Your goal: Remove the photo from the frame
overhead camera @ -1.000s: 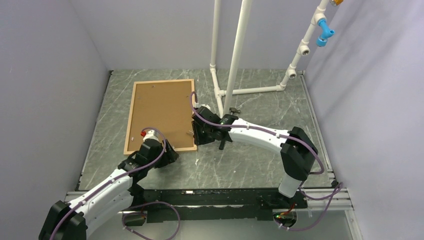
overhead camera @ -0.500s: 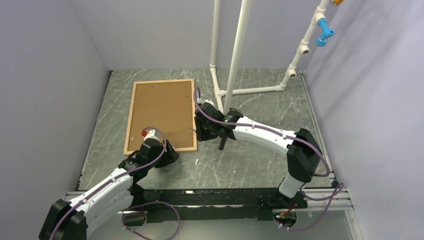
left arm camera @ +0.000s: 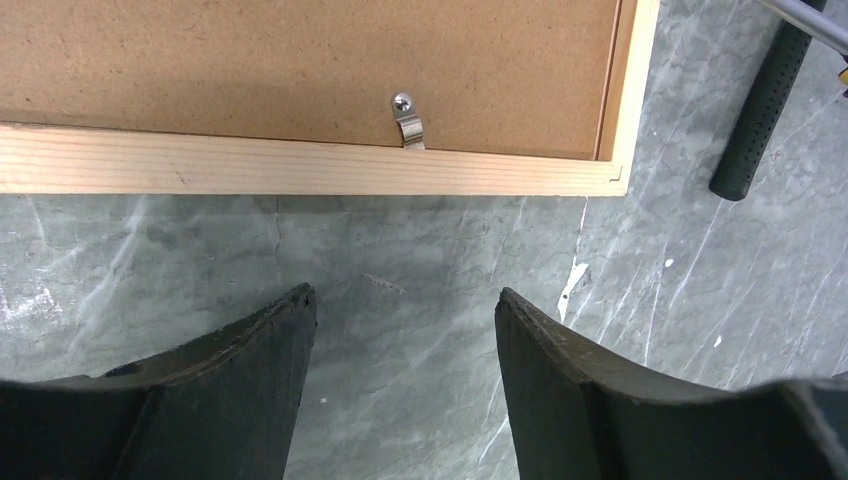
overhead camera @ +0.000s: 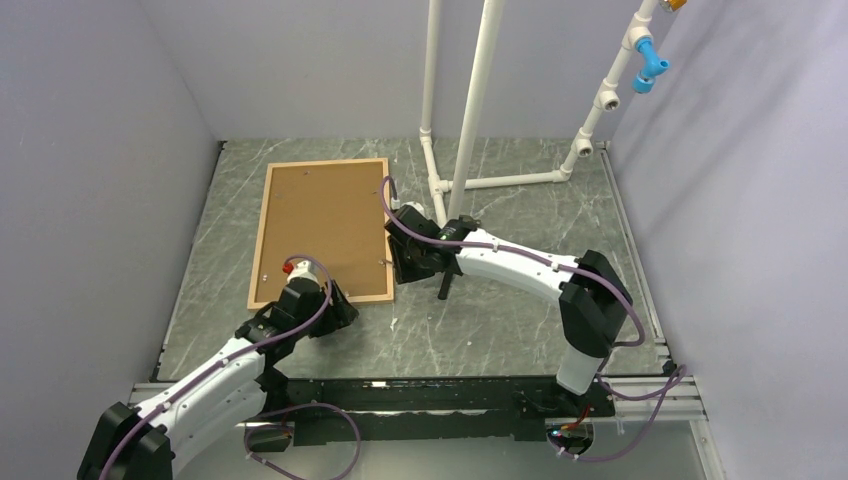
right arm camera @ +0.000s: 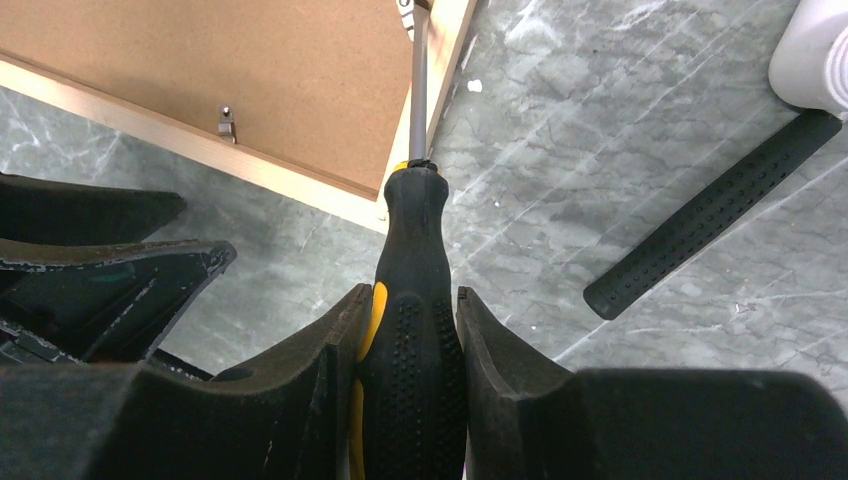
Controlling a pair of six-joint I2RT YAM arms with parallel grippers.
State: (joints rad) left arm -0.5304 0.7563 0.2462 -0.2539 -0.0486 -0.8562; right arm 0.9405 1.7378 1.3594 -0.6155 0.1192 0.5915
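Observation:
The frame (overhead camera: pixel 328 162) of light wood lies face down on the table, its brown backing board (overhead camera: pixel 320 225) up. The photo is hidden under the board. My left gripper (left arm camera: pixel 400 310) is open and empty over bare table, just short of the frame's near rail (left arm camera: pixel 300 165), where a metal clip (left arm camera: pixel 406 118) sits. In the top view the left gripper (overhead camera: pixel 338 305) is at the frame's near right corner. My right gripper (right arm camera: pixel 410 300) is shut on a black-and-yellow screwdriver (right arm camera: pixel 412 340). Its shaft (right arm camera: pixel 418 90) reaches to a clip on the frame's right rail. From above, the right gripper (overhead camera: pixel 402 262) is beside that rail.
A black textured tool handle (right arm camera: pixel 710 215) lies on the table right of the frame; it also shows in the left wrist view (left arm camera: pixel 765 100). A white pipe stand (overhead camera: pixel 470 100) rises at the back. Grey walls close the left, back and right sides.
My right wrist has shifted slightly along the frame's right rail with the screwdriver held. The left arm and the frame have not moved.

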